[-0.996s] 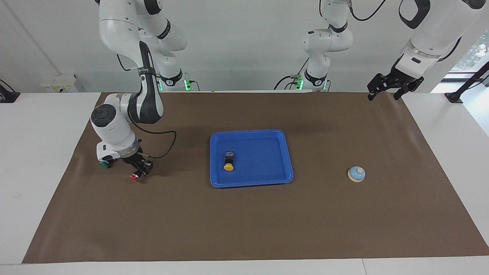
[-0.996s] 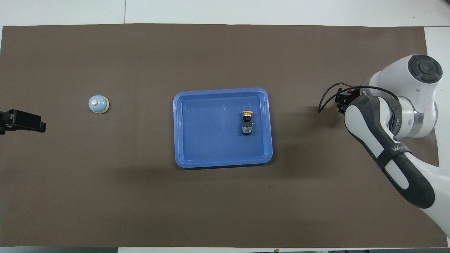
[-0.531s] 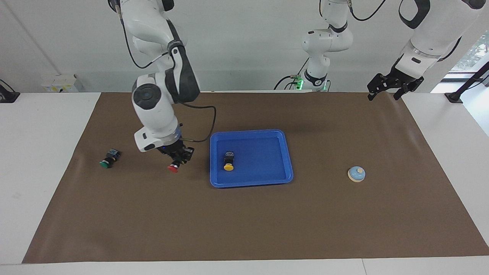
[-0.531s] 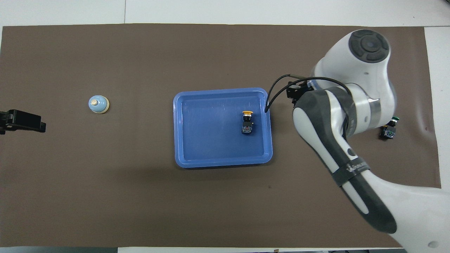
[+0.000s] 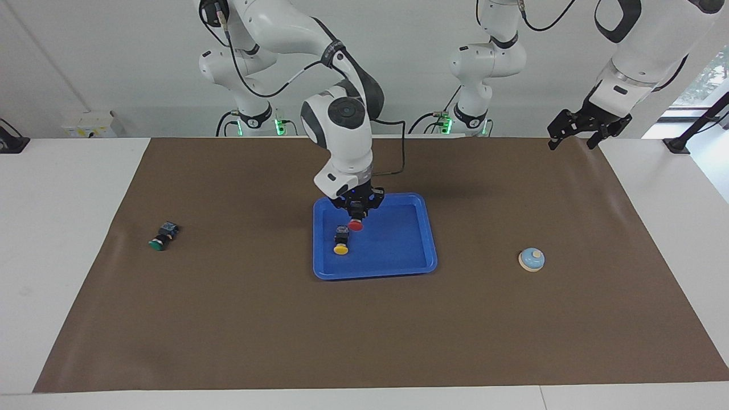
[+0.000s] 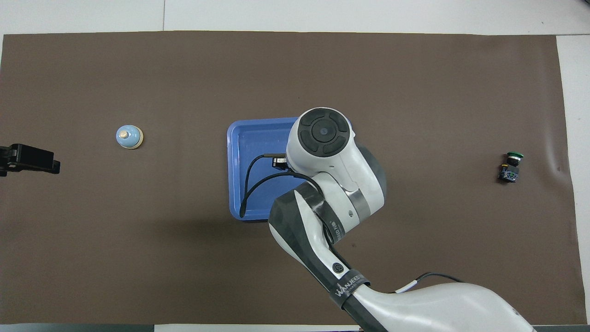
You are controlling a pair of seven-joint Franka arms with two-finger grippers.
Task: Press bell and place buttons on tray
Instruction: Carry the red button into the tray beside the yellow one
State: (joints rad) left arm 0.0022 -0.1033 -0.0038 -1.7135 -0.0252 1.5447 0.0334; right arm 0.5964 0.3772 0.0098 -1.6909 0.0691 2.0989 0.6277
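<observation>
My right gripper [image 5: 356,217] is shut on the red button [image 5: 356,226] and holds it low over the blue tray [image 5: 398,242], beside the yellow button [image 5: 340,241] that lies in the tray. I cannot tell whether the red button touches the tray floor. In the overhead view the right arm covers its gripper, both of these buttons and most of the tray [image 6: 242,152]. The green button [image 5: 159,238] [image 6: 510,166] lies on the mat toward the right arm's end. The light-blue bell [image 5: 531,259] [image 6: 129,137] stands toward the left arm's end. My left gripper [image 5: 589,130] [image 6: 28,159] waits raised over the mat's end.
A brown mat [image 5: 364,330] covers the table top, with white table [image 5: 57,228] showing past its ends. The right arm's cable [image 6: 251,184] hangs over the tray. Both arm bases stand at the robots' edge of the table.
My right gripper lifted the red button from beside the green button and carried it across the mat to over the tray. The green button is now uncovered. The left arm has not moved.
</observation>
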